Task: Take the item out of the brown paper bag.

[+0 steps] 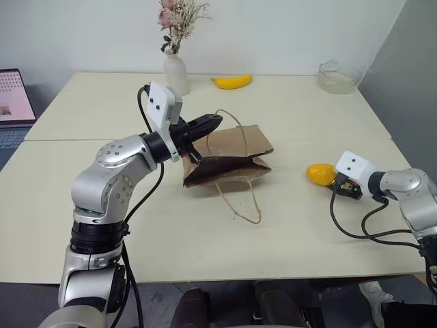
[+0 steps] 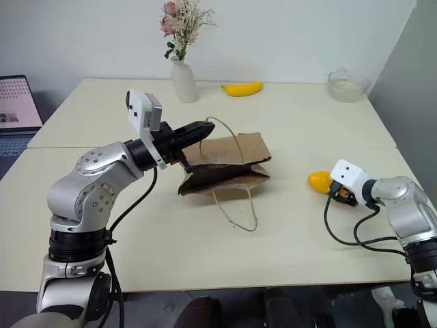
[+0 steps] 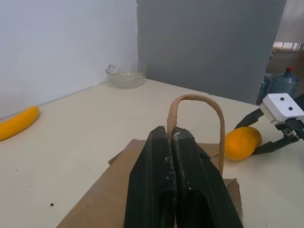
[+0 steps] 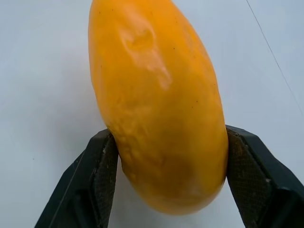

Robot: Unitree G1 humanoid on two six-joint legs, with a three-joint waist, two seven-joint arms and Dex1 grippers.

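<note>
The brown paper bag (image 1: 235, 154) lies crinkled mid-table, its dark mouth facing me. My left gripper (image 3: 172, 130) is shut on one tan cord handle (image 3: 194, 97) and holds the bag's upper side raised. The other handle (image 1: 246, 205) trails loose on the table towards me. The item (image 1: 319, 173), a smooth orange-yellow rounded fruit, is just above the table well to the right of the bag, outside it. My right gripper (image 4: 168, 137) is opening around the item, with a black pad (image 4: 107, 175) at each side of its near end.
A yellow banana (image 1: 232, 81) and a white vase (image 1: 175, 72) of dried flowers stand at the back. A glass bowl (image 1: 339, 76) sits at the back right, a laptop (image 1: 13, 102) at the far left. The table's right edge (image 1: 399, 147) runs close to my right arm.
</note>
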